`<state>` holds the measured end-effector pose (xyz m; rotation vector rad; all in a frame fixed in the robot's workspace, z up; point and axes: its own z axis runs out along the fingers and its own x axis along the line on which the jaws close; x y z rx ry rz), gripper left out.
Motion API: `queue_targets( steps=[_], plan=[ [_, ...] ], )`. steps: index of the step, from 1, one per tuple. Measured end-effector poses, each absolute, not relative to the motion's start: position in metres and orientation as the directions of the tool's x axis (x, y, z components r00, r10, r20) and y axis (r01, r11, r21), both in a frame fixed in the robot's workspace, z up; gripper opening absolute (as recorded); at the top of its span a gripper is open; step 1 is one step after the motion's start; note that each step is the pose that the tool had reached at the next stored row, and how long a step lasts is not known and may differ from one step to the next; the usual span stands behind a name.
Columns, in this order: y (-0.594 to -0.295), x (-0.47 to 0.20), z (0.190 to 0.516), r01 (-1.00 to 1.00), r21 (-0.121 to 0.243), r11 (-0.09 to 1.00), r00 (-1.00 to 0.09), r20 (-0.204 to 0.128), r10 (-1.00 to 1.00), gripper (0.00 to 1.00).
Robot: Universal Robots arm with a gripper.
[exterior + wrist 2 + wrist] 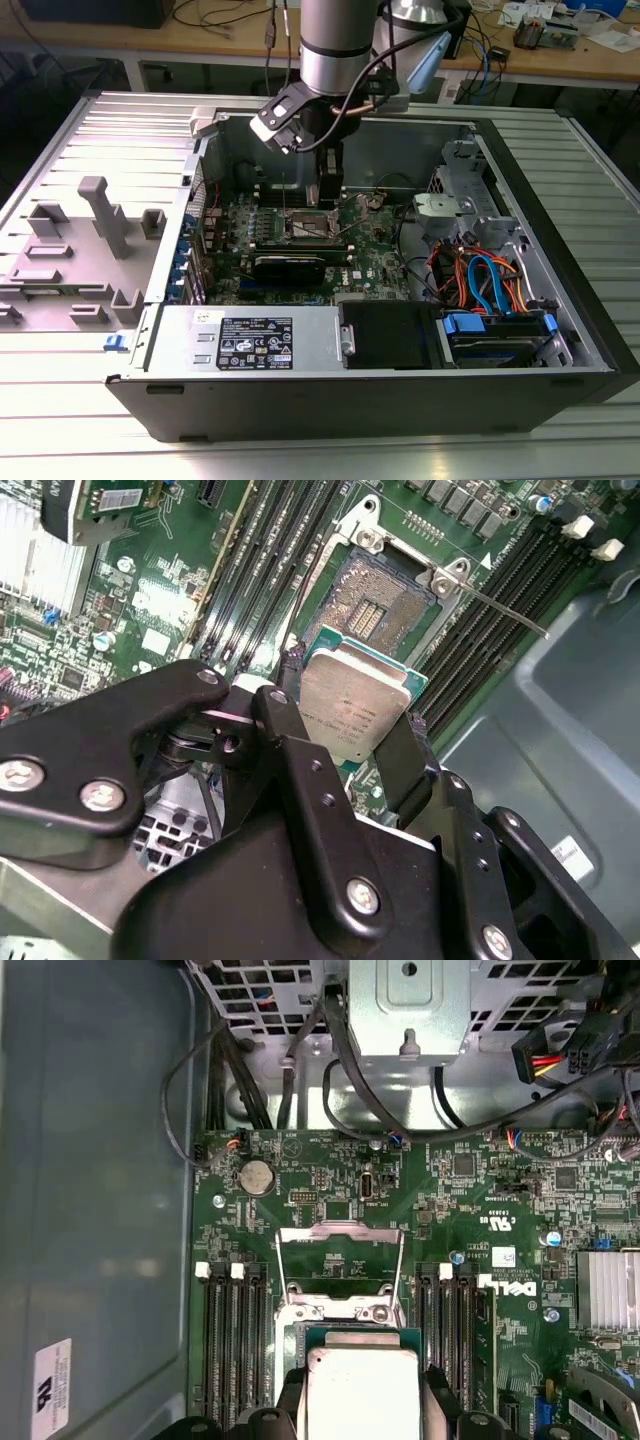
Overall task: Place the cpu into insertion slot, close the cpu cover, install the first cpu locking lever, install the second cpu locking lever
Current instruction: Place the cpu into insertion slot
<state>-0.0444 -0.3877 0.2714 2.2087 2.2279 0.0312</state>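
I see a ribbed metal surface (60, 400). An open computer case (330, 400) lies on it, with grey fixtures (105, 215) at the exterior view's left.

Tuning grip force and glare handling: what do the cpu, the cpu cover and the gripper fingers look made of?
cpu: matte silvery-grey metal lid on a green board edge.
cpu cover: thin bright sheet metal, probably steel; its edges glint.
gripper fingers: smooth black, semi-gloss, with screws; plastic or coated metal, unclear.
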Motion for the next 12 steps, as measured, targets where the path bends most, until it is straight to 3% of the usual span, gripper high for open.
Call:
queue_targets(
  steps=[12],
  plan=[
    [-0.3864,-0.0448,0.268,0.999,0.02,0.027,-0.027,0.01,1.0,0.54]
  ],
)
